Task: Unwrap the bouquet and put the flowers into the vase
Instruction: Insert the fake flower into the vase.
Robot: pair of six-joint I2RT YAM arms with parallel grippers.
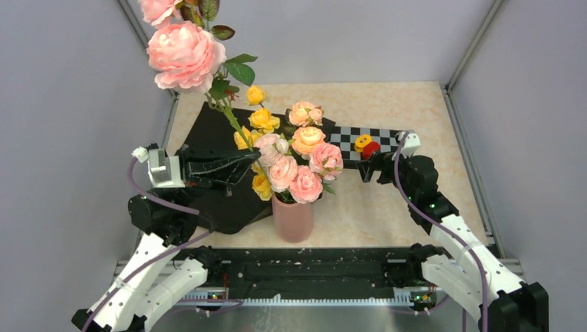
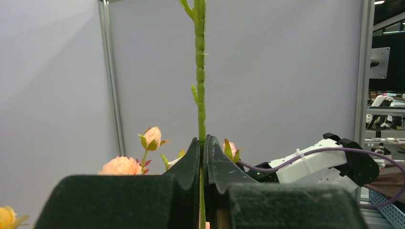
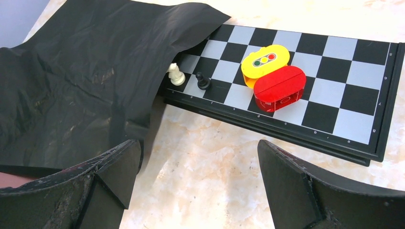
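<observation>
The pink vase (image 1: pixel 293 220) stands upright near the table's front, with several pink, peach and yellow flowers (image 1: pixel 299 162) in it. My left gripper (image 1: pixel 253 158) (image 2: pixel 203 144) is shut on the green stem (image 2: pixel 201 76) of a large pink rose (image 1: pixel 184 55), held high at the vase's left. The stem runs straight up between the fingers. The bouquet's black wrapping paper (image 1: pixel 220 204) (image 3: pixel 71 86) lies spread open on the table. My right gripper (image 1: pixel 363 167) (image 3: pixel 198 160) hangs open over bare tabletop, right of the vase, holding nothing.
A chessboard (image 1: pixel 349 138) (image 3: pixel 334 98) lies behind the vase, part of it under the paper. On it are a yellow block (image 3: pixel 265 62), a red block (image 3: pixel 280 88) and two small chess pieces (image 3: pixel 175 74). Grey walls close in the table on three sides.
</observation>
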